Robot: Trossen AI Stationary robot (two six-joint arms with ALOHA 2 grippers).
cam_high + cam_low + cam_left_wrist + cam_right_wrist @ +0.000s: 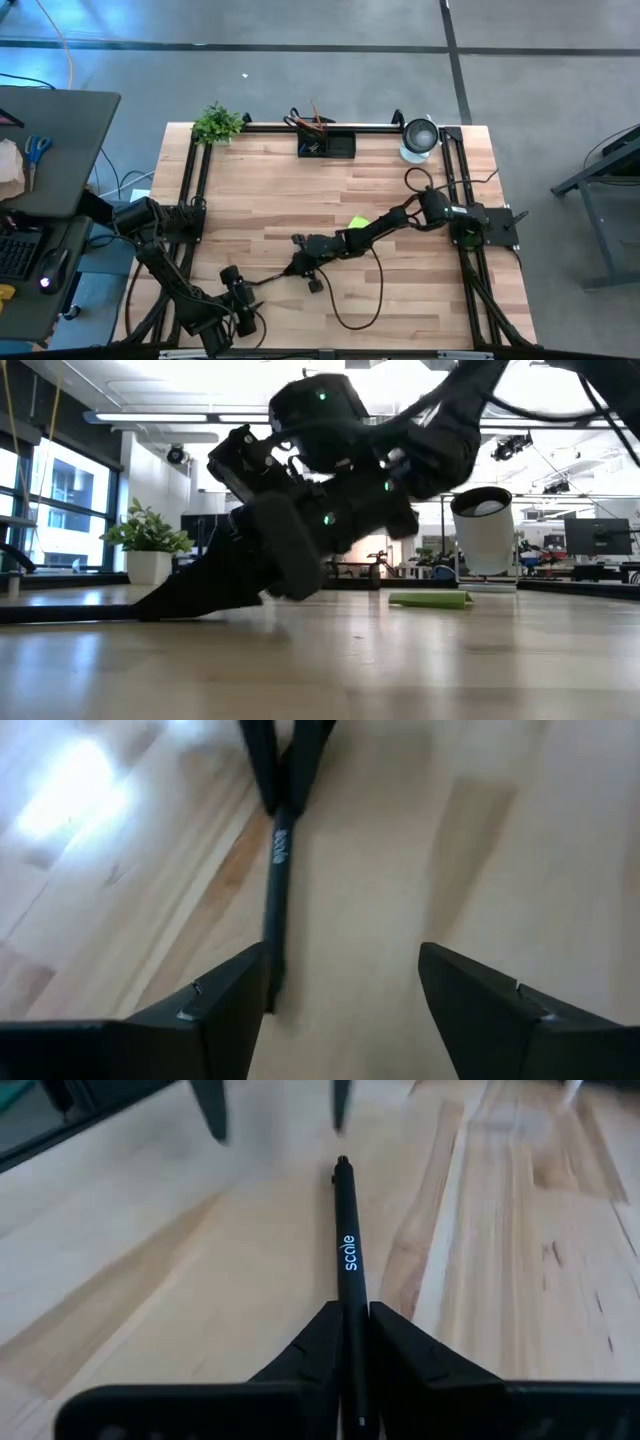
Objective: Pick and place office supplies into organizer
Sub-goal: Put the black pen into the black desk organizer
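Several pencils [318, 118] standing in organizer [327, 146].

A small potted plant [217, 124] and a round grey-and-white desk lamp are seen at the far edge of the wooden desk [260, 200]; blue-handled scissors [36, 150] lie on a side table [70, 120].

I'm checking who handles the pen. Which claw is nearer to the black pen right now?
Right. The right claw is closed on the black pen at one end. The left claw is open just off the pen's other end, not touching it.
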